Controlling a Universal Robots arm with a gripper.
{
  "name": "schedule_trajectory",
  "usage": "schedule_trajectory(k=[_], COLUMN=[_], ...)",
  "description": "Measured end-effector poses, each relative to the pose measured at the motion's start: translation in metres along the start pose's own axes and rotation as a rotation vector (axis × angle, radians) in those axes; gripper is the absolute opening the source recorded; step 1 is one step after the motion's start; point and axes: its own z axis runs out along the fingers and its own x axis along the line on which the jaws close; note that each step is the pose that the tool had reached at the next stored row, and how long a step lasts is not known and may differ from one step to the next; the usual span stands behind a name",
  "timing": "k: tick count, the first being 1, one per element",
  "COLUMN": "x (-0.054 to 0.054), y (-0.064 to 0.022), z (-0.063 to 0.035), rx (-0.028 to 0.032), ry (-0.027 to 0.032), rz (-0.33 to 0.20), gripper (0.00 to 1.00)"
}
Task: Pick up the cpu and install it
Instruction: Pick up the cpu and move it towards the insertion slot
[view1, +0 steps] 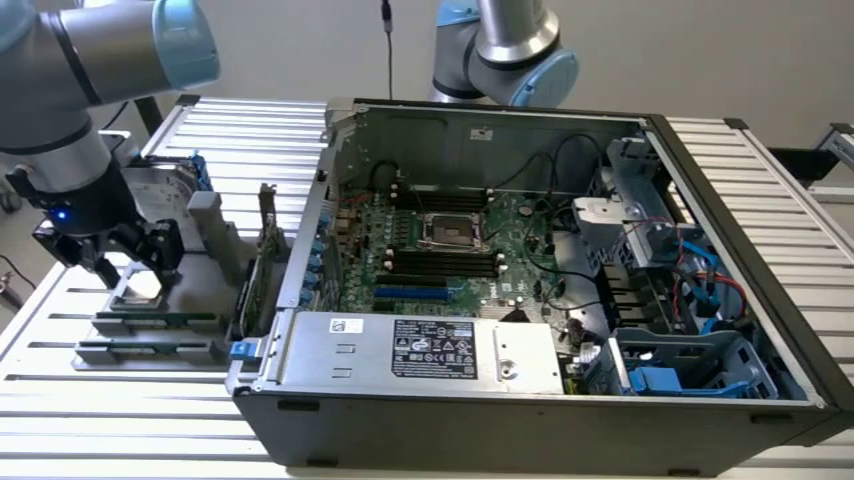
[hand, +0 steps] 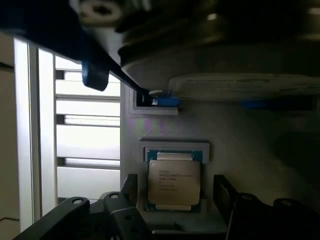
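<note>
The cpu (hand: 174, 182), a small flat square chip with a silvery metal top, lies in a recess of a grey holder (view1: 200, 285) at the exterior view's left. My gripper (view1: 130, 276) hangs low over the cpu (view1: 138, 288) and is open. In the wrist view its two black fingers (hand: 224, 194) stand one on either side of the chip, apart from its edges, and the gripper (hand: 175, 192) holds nothing. The motherboard's cpu socket (view1: 451, 232) sits in the middle of the open computer case (view1: 727, 190).
Long green memory sticks (view1: 150, 322) lie in the holder's front slots. A silver hard drive with a blue bracket (view1: 167, 185) stands behind my gripper. A power supply (view1: 420, 352) fills the case's front. A second robot arm (view1: 514, 55) stands behind the case.
</note>
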Motion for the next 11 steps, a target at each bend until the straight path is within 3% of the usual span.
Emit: schedule_trajectory(k=[11], x=[0.0014], y=[0.0004], z=[0.0055], rx=[0.0014], ry=[0.0006], rz=[0.022], gripper=[0.71])
